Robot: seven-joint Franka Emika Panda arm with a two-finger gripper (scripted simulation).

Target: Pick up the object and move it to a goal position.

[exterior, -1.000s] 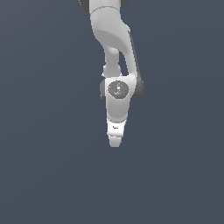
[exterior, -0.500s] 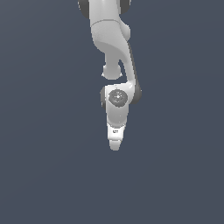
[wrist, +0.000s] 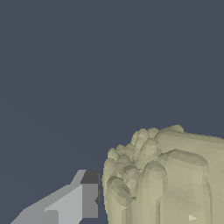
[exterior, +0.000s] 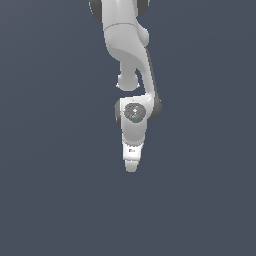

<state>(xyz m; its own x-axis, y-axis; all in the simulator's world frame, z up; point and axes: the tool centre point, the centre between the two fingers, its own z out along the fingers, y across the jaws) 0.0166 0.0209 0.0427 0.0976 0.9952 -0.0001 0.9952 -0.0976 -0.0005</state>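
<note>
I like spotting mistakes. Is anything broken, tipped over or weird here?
Nothing looks broken or spilled. The wrist view shows the lumpy tan object only in part, close beside one of the gripper's fingers. One oddity: in the exterior view the arm hides the object completely, so only the wrist view shows it.

Matt, lumpy tan object (wrist: 166,179); smooth white gripper (exterior: 131,167)

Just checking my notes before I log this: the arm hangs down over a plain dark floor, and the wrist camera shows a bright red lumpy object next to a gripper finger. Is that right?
Not quite: the object is tan-beige, not bright red, as the wrist view shows. The rest holds: it is lumpy and sits beside a grey finger, and the arm hangs down over a plain dark floor in the exterior view.
</note>
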